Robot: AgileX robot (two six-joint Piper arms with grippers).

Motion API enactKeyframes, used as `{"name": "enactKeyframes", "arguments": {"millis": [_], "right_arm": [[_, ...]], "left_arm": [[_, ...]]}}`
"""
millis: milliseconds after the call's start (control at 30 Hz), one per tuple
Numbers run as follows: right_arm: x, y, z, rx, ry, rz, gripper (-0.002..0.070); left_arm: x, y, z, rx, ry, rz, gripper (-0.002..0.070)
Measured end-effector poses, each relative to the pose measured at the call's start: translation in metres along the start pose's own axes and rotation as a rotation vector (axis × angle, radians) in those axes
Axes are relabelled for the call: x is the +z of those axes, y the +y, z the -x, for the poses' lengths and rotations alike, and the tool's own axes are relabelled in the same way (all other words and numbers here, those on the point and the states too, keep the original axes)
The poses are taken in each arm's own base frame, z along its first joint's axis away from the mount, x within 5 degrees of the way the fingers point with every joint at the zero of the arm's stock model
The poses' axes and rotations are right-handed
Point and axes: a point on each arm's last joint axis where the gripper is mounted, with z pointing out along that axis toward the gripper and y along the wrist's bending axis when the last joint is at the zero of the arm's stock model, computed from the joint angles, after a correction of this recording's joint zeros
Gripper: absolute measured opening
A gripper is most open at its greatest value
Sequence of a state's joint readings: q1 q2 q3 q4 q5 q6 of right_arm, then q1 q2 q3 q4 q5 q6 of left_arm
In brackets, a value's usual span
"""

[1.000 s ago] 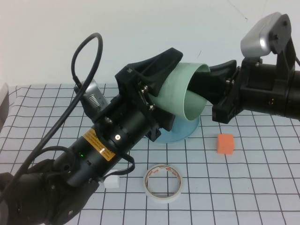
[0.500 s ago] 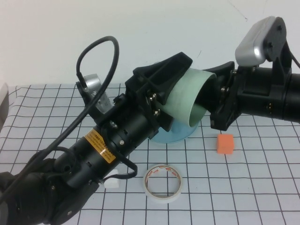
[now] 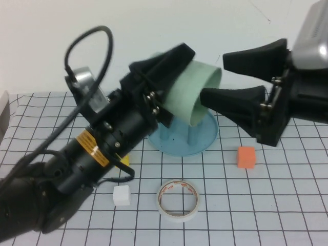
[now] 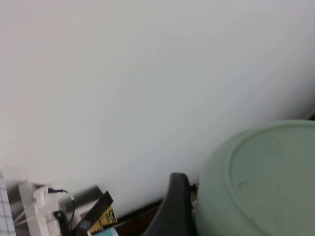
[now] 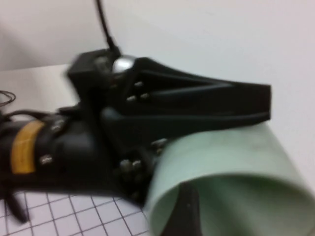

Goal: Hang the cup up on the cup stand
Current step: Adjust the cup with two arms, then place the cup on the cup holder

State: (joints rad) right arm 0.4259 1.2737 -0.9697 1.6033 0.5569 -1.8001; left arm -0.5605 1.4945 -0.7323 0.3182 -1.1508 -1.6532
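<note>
My left gripper [image 3: 177, 84] is open around the pale mint-green cup [image 3: 193, 95] and holds it tilted in the air, mouth toward the right, above the cup stand. The cup's bottom shows in the left wrist view [image 4: 266, 182] beside one black finger [image 4: 172, 209]. The cup stand's blue base [image 3: 177, 146] and two pegs [image 3: 192, 134] show below the cup; the flower caps are hidden. My right gripper [image 3: 214, 78] is open at the cup's mouth, one finger above the rim, the other at the opening. The right wrist view shows the cup [image 5: 231, 157].
An orange cube [image 3: 246, 157] lies right of the stand. A tape roll [image 3: 178, 200] and a white cube [image 3: 121, 195] lie on the grid mat [image 3: 287, 205] near the front. A white wall stands behind.
My right gripper has drawn back to the right from the cup's mouth and its fingers stand wider apart. My left arm has shifted the cup slightly left and up.
</note>
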Motion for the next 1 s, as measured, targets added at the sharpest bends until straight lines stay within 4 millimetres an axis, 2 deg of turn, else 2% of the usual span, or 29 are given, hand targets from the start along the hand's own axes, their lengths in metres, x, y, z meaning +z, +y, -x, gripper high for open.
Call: {"name": "enactKeyframes", "arguments": {"millis": [133,233,300,467,600,633,733,867,1000], "right_arm": [[-0.016,0.011,0.005,-0.014,0.015,0.012,0.0591],[-0.024,0.019,-0.004,0.001,0.077,0.025,0.0579],[-0.029,0.023,-0.011,0.02,0.111,0.028,0.0547],[-0.046,0.038,-0.023,0.048,0.14,0.042,0.0395],[-0.061,0.053,-0.024,0.034,0.122,0.075,0.0181],[-0.066,0.056,-0.021,0.02,0.116,0.085,0.0118],[-0.078,0.065,-0.014,-0.004,0.092,0.099,0.0039],[-0.093,0.074,-0.008,-0.032,0.079,0.092,0.0012],[-0.106,0.081,-0.007,-0.071,0.102,0.075,0.0008]], "left_arm": [[0.007,-0.008,0.01,0.072,0.015,-0.02,0.0594],[0.017,-0.022,0.018,0.188,0.063,-0.07,0.0594],[0.026,-0.036,0.025,0.299,0.12,-0.112,0.0594],[0.047,-0.061,0.043,0.617,0.246,-0.064,0.0594],[0.059,-0.072,0.055,0.887,0.28,0.043,0.0594],[0.061,-0.072,0.057,0.962,0.285,0.071,0.0594],[0.063,-0.072,0.064,1.196,0.281,0.126,0.0594],[0.065,-0.062,0.07,1.429,0.28,0.169,0.0594],[0.071,-0.036,0.078,1.53,0.275,0.206,0.0594]]}}
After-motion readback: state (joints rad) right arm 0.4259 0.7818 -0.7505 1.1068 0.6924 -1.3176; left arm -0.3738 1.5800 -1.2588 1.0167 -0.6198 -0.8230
